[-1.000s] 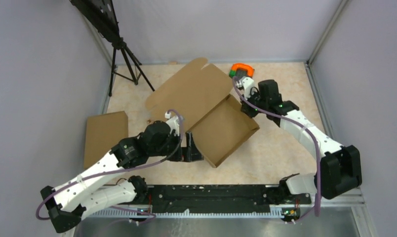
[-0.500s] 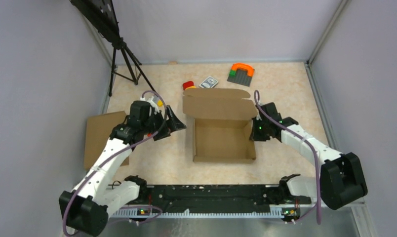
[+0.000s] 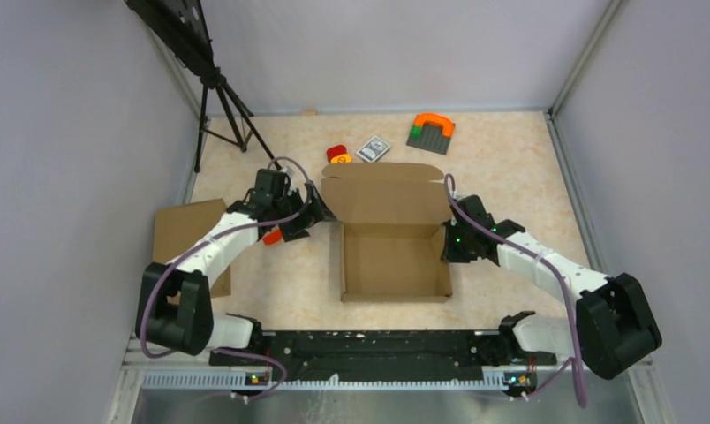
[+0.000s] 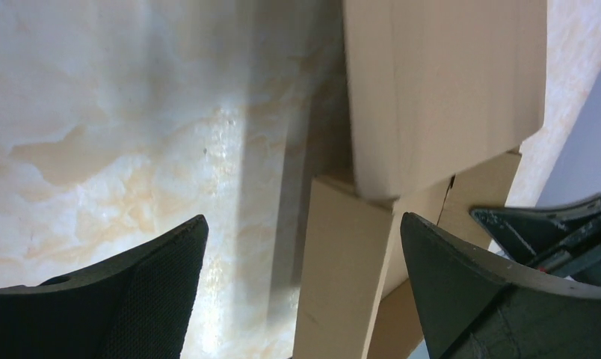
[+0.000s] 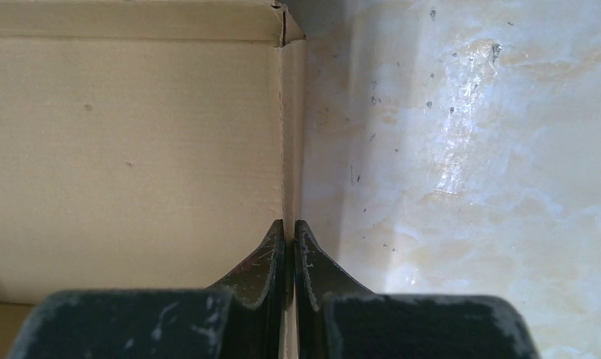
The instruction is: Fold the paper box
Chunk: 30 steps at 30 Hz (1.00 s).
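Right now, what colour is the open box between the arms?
Plain brown, with no print; the box shows best in the top external view.

Plain pale lilac walls [image 3: 404, 44] enclose a beige marbled tabletop [image 3: 528, 159], glossy where light falls on it. A black tripod [image 3: 215, 81] stands in the far left corner.

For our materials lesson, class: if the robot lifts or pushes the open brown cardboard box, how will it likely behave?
The paper box is thin cardboard, so probably light and easy to slide. Its open lid flap, held by one fold, would likely flop. The right claw pinches one thin wall, which may bend if lifted there.
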Available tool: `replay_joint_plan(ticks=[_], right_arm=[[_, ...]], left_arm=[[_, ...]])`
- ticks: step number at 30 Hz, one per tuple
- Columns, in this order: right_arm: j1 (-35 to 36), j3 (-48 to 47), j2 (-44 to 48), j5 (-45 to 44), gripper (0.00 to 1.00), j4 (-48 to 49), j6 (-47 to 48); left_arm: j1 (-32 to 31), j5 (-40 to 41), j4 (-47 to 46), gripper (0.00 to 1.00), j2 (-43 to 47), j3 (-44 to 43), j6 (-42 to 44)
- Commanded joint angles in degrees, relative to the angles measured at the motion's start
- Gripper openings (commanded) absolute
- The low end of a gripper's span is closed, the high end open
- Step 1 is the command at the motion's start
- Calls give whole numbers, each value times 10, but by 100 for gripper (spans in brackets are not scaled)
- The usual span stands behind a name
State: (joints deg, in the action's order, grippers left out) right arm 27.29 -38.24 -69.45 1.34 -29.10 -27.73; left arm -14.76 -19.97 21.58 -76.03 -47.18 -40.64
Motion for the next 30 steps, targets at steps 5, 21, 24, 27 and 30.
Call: replay_joint_plan(ticks=[5,21,24,27,30], right_arm=[[23,8,-3,-37,0,12,-12],[40,-5,-22,-68,0,2,-15],[43,-9,-35,-72,0,-2,-16],[47,-34,-54,-87,0,-20,-20],[51,-61,-70,-92,0,-24,-22]], left_arm=[[4,10,-87,94,-50,-69,14],[-4,-32,-127,28,-203,-157,45],[-28,33,-116,12,-189,-171,81],[-67,104,-78,12,-191,-198,139],[-113,170,-53,10,-205,-219,172]])
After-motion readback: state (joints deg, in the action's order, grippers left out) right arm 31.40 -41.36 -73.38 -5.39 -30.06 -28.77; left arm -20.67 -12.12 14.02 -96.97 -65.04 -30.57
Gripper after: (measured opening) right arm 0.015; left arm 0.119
